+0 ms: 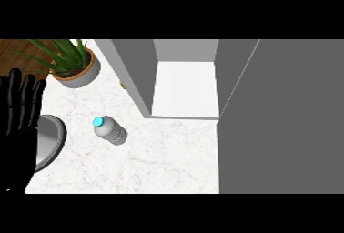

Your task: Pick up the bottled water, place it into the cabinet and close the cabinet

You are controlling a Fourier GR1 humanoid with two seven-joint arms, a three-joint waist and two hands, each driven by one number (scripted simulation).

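Observation:
The bottled water (109,130), clear with a light blue cap, stands on the white marble counter (161,154), a little left of the middle. Behind it and to the right is the grey cabinet (186,86), open, showing a pale shelf inside. Its grey door (282,118) swings out toward me and fills the right side of the view. My left hand (19,123) rests at the left edge, fingers straight and pointing up, well left of the bottle and holding nothing. My right hand does not show.
A potted green plant (73,63) in a pale pot sits at the back left of the counter. A round grey plate or bowl (48,139) lies at the left edge, partly behind my left hand. Wooden floor shows at the top left.

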